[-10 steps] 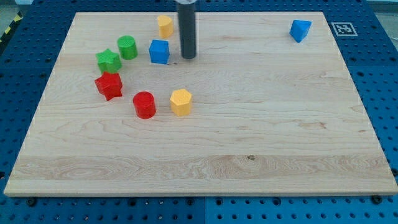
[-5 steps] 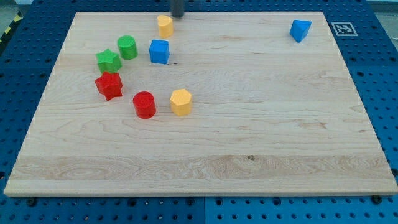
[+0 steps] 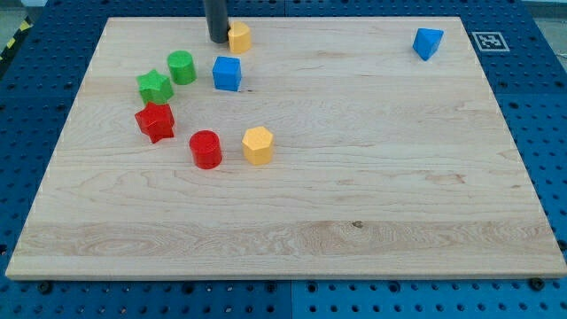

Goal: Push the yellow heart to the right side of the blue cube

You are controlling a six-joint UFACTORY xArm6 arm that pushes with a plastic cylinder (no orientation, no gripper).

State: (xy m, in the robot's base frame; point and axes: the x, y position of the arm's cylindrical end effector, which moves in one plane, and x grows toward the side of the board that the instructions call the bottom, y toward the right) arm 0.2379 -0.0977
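One tip (image 3: 217, 39) is set touching the yellow heart's (image 3: 238, 36) left side, above the blue cube (image 3: 227, 73); no hand is fitted.

There is one camera view, set high off the near edge of the tabletop (image 3: 354, 221) and looking down and away at a steep slant. The far edge appears shorter than the near one. Nearly the whole board fits in frame (only the near corners are clipped), with blue pegboard (image 3: 549, 133) showing around it. The rod enters from the top edge.
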